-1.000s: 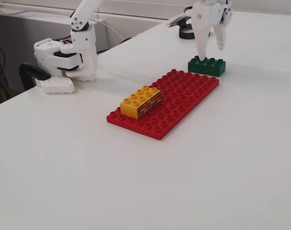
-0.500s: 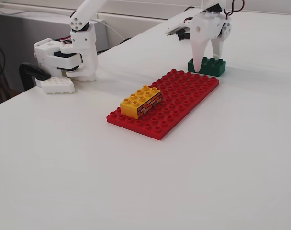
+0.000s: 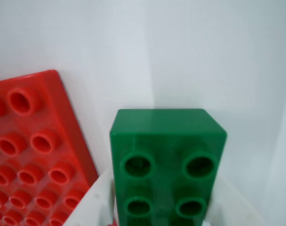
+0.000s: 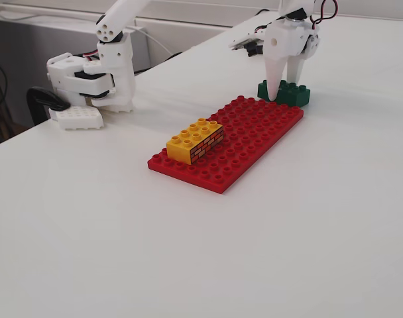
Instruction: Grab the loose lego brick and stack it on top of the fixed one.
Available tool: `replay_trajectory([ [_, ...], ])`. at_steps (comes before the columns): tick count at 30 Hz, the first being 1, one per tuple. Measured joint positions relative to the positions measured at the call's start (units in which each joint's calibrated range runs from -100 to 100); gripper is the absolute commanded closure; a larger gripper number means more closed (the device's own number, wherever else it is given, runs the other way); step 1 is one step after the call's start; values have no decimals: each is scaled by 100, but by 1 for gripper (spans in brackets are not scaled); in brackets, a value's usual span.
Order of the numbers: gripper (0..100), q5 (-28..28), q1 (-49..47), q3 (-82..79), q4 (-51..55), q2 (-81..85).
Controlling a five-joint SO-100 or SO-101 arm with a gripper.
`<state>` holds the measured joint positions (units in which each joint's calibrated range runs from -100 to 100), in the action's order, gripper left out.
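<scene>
Jaws lowered astride the loose lego brick (image 4: 285, 92), one white finger on each long side in the wrist view, seemingly touching or just beside the plastic; whether clamped yet cannot be told. Gripper (image 4: 283, 95) pointing almost straight down in the fixed view.

Dark green brick (image 3: 167, 165) flat on the white surface (image 4: 307, 218), studs up, just beyond the far corner of the red baseplate (image 4: 231, 144) and apart from it by a thin strip of bare surface. Long axis running away from the wrist camera, roughly along the baseplate's near edge (image 3: 72, 127) in that view; in the fixed view, lying across the baseplate's far short end.

Fixed one (image 4: 195, 140), yellow with brick-wall sides, seated toward the baseplate's near left part, well apart from the green brick, long axis along the baseplate's length.

Likely troubles: a closing finger snagging the baseplate corner; an off-centre pinch twisting the brick on lifting; a needed turn to line up studs, with misalignment leaving it perched rather than pressed home.
</scene>
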<state>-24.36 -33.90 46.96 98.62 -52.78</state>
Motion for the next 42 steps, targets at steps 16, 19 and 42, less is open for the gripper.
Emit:
replay_trajectory([
  [16, 91, 1601, 497, 540, 9, 2403],
  [19, 91, 1986, 1046, 189, 26, 2904],
  [42, 91, 2163, 3242, -6871, -1494, 6650],
])
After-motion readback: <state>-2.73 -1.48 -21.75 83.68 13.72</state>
